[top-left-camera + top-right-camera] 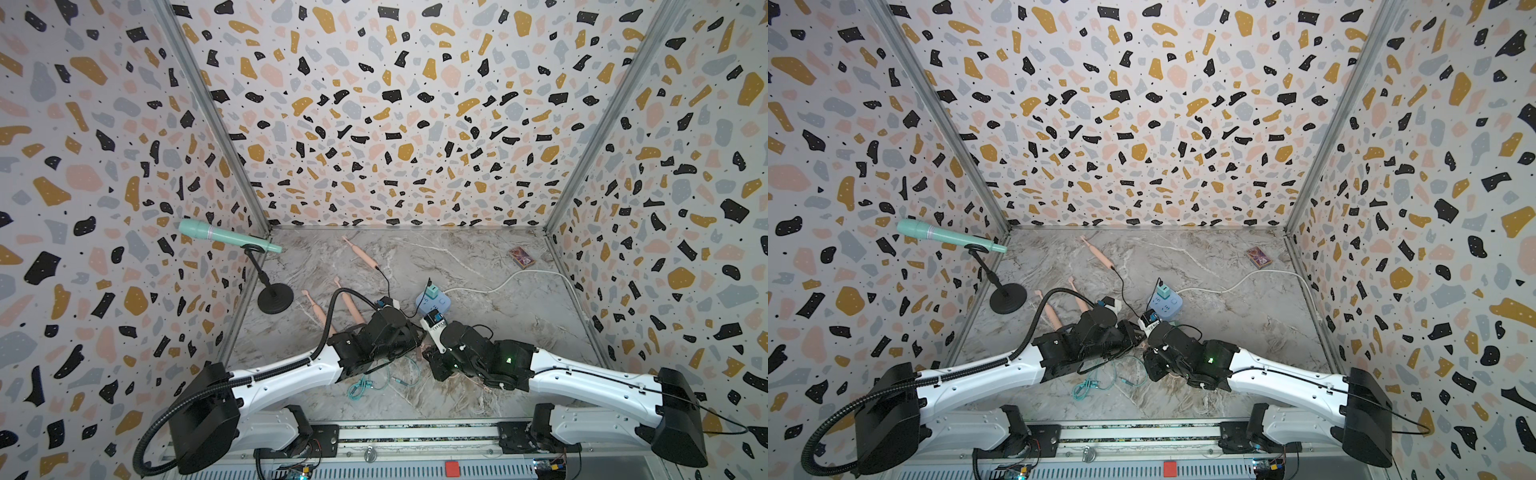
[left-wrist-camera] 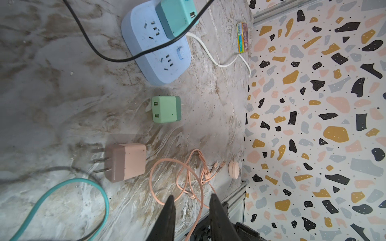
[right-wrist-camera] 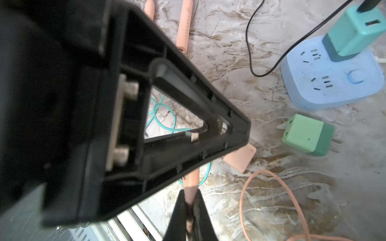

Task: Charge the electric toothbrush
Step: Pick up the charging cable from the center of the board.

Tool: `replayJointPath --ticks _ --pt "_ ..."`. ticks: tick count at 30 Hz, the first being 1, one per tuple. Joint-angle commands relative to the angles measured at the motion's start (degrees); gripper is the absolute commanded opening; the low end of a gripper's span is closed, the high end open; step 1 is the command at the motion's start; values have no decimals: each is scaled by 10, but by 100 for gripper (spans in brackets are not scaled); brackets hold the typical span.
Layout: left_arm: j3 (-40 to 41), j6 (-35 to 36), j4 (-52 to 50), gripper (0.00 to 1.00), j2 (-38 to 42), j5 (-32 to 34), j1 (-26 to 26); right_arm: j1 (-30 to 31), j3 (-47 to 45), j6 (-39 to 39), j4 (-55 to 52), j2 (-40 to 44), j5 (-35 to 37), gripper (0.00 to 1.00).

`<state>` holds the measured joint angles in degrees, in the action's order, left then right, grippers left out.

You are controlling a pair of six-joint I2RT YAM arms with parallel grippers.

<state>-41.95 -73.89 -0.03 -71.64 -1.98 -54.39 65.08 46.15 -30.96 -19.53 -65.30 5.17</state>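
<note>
Your marbled grey table [image 1: 478, 332] sits inside speckled terrazzo walls [image 1: 374, 104]. The right claw [image 3: 190, 193] is clamped on the pink cable's plug — a smooth pink piece running straight ahead of its tips. The left claw [image 2: 192, 196] stands parted, with a thin pink cable [image 2: 206, 172] just ahead of it.

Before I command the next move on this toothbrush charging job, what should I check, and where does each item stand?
1. Right claw gripping pink toothbrush: not ok, shut on the pink cable's plug.
2. Left claw holding pink cable: not ok, jaws apart, nothing pinched.
3. Pink charger plugged in: not ok, lying loose, prongs bare.
4. Free socket on power strip: ok, two free.
5. Cable plug seated in the toothbrush: not ok, the right claw has the plug.
</note>
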Motion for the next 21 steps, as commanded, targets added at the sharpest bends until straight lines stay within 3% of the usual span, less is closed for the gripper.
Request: replayJointPath --ticks 1,21 --pt "-14 14 -15 27 7 19 0 4 20 5 -13 0 -3 0" --pt "4 -1 6 15 13 8 4 11 17 -7 1 -3 15 0"
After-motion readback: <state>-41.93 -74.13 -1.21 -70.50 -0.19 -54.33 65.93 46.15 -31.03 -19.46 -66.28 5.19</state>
